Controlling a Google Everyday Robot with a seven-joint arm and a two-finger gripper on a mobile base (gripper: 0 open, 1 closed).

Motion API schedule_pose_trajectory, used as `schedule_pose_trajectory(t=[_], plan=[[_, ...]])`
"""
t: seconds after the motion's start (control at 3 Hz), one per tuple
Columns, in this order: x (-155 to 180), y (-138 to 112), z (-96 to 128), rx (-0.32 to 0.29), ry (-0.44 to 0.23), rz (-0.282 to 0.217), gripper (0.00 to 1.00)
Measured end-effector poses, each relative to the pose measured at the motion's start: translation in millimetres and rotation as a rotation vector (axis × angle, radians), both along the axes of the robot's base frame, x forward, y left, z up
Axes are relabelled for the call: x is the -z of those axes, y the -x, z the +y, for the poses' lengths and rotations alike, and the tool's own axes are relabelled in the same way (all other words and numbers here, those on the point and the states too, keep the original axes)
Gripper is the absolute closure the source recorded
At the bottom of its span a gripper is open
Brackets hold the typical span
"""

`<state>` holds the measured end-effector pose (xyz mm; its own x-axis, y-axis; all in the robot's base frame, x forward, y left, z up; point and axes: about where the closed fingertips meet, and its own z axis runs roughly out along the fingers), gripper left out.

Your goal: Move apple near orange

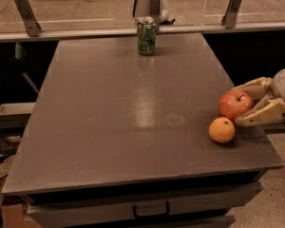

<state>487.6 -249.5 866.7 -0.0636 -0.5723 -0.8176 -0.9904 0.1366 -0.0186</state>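
The red apple (234, 104) with yellowish patches is at the table's right edge, low over or on the grey table (123, 108). My gripper (238, 105) comes in from the right, with one tan finger behind the apple and one in front, shut on it. The small orange (222, 129) lies on the table just in front and to the left of the apple, almost touching it.
A green drink can (146, 36) stands at the table's far edge, centre. A rail with metal brackets (26, 14) runs behind the table. A drawer with a handle (151, 208) is below the front edge. The table's right edge is right beside both fruits.
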Motion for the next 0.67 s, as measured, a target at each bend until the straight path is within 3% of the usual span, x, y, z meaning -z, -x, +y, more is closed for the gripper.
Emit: schedule_pose_trajectory(t=[0.67], plan=[[0.7, -2.3, -3.4, -0.059, 0.023, 0.001, 0.60]])
